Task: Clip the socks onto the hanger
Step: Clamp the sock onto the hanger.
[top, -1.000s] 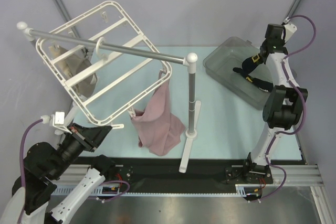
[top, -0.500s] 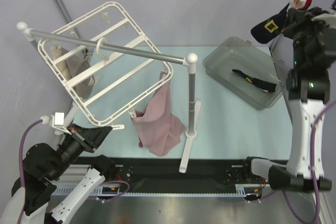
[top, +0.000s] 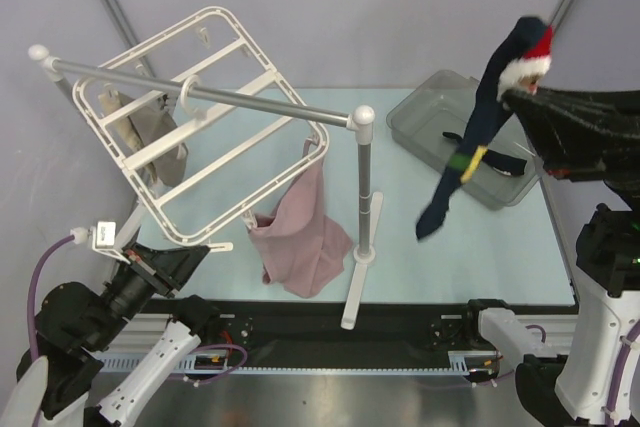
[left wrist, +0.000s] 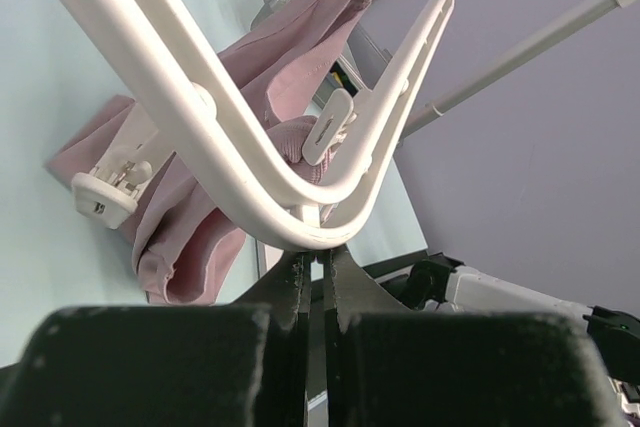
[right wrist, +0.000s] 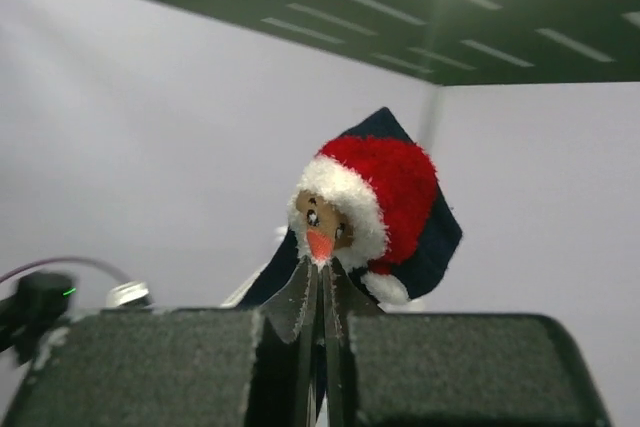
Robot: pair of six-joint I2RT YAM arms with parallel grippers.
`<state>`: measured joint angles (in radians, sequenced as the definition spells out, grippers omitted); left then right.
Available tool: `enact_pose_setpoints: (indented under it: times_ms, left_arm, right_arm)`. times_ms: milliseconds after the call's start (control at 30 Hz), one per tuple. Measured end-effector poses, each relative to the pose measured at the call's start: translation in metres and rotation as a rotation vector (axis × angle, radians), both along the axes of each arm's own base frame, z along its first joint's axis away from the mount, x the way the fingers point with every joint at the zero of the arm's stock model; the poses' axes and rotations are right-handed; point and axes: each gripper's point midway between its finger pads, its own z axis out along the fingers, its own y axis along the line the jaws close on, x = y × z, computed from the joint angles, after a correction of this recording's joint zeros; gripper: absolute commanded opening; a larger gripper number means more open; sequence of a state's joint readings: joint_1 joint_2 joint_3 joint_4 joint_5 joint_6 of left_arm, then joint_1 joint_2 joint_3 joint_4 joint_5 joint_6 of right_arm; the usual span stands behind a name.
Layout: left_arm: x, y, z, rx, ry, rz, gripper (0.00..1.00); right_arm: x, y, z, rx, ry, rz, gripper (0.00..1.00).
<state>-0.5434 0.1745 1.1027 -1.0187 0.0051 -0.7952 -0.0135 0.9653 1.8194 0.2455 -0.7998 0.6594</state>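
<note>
Your right hand (right wrist: 318, 292) is pressed together on the cuff end of one sock (top: 483, 117), pinching it just under the red-and-white patch, high over the right side of the desk (top: 480, 247). The sock's long axis runs steeply from that pinch, with the cuff up at the fingers and the toe pointing down and to the left, hanging clear of the desk. The other sock (top: 490, 155) lies flat in the clear bin (top: 415, 132) below and behind it. The coming move turns on the hanger (left wrist: 150, 57) lying well off to the left of your right hand, with the upright of the rail stand (top: 366, 187) between the two. You will probably need to carry the sock leftward past that post rather than straight across. Your left hand (left wrist: 312, 267) is the nearer one by far. It is closed on the hanger's rim at the low near corner, so I would treat it as the steadying hand and leave the delivery to the right. The frame hangs tilted, near corner down and far corner up. The pink cloth (top: 300, 237) is clipped at its right corner. A small clip (left wrist: 325, 127) sits on the rim beside that cloth, though I cannot tell whether it is free. Bring the cuff in first, since the toe hangs furthest from your grip.
</note>
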Motion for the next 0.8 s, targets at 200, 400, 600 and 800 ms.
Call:
enact_pose_setpoints:
  times_ms: [200,400,600,800]
  left_arm:
    - [0.000,0.000,0.000,-0.002,0.001,-0.002,0.00]
    - [0.000,-0.002,0.002,-0.013,-0.001,-0.008,0.00]
    - [0.002,-0.003,0.000,-0.017,0.008,-0.006,0.00]
    - [0.002,-0.004,0.000,-0.032,0.016,-0.006,0.00]
  right_arm:
    - [-0.066,0.028,-0.028,-0.126,0.059,0.372,0.00]
    - [-0.081,0.036,-0.064,-0.189,0.230,0.559,0.00]
    - [-0.048,0.063,-0.095,-0.233,0.471,0.724,0.00]
    - [-0.061,0.155,-0.160,-0.396,0.693,0.866,0.00]
